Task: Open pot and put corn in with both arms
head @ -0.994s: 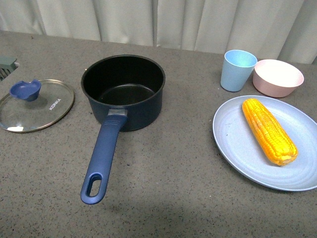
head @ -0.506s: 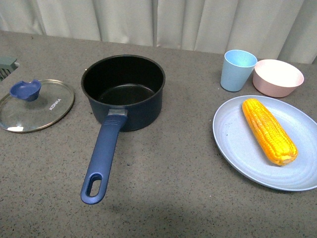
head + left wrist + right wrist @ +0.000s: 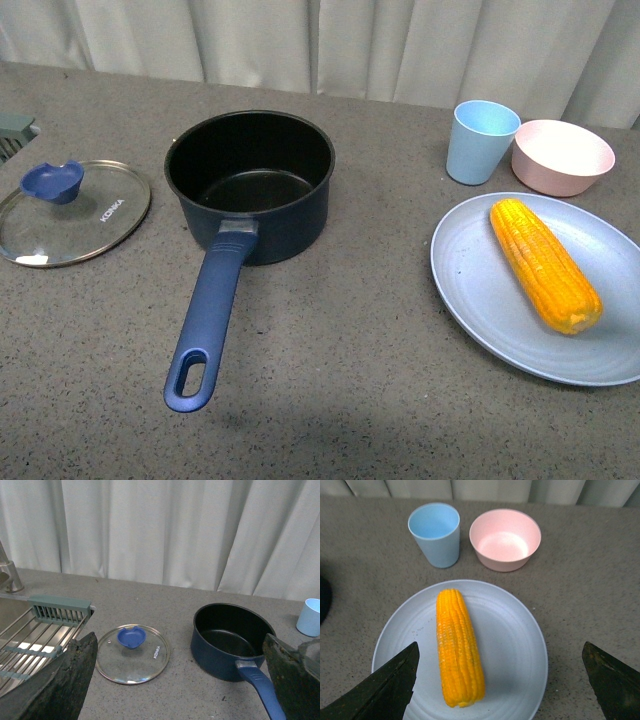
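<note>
Front view: a dark navy pot [image 3: 262,225] stands open on the grey tabletop [image 3: 350,400], its long blue handle [image 3: 208,318] pointing toward the camera. Its glass lid [image 3: 90,225] lies flat to the left, apart from the pot. To the right, 1 yellow-orange corn cob [image 3: 545,265] lies on a pale blue plate [image 3: 475,290], with a blue cup [image 3: 480,140] and a pink bowl [image 3: 562,157] just behind.

Left wrist view: the left end effector [image 3: 178,636] is spread wide, gripping nothing, with lid and pot seen between its 2 fingers [image 3: 60,680].

Right wrist view: the right end effector [image 3: 500,645] is spread wide above the plate, the corn between its 2 fingers, untouched.
</note>
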You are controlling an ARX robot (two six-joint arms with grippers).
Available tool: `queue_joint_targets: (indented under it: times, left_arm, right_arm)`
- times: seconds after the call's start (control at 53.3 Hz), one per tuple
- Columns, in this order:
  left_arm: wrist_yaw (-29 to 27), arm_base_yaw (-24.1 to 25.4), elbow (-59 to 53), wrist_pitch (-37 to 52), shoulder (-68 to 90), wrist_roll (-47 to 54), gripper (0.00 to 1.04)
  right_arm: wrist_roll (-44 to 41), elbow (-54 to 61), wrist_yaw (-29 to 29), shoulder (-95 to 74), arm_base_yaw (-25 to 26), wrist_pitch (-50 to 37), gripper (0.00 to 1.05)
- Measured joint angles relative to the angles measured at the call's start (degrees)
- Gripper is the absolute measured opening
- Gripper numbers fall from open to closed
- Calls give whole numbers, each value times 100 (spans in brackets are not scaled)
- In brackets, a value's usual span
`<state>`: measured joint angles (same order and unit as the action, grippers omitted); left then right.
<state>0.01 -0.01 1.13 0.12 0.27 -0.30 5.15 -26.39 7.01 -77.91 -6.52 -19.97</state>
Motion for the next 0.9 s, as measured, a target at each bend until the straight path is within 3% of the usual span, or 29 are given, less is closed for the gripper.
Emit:
queue_joint_targets:
  times: [0.356, 0.731, 0.9]
  left_arm:
    - [0, 0, 0, 0, 0, 0, 98]
    - [0, 0, 0, 0, 0, 0, 98]
    - [0, 0, 0, 0, 0, 0, 98]
  right_arm:
    - [-42, -2103, -138, -3038, -195, 1294, 96]
    - [-372, -2476, -127, -3676, -356, 1779, 96]
    - [-398, -2476, -122, -3718, -374, 1814, 73]
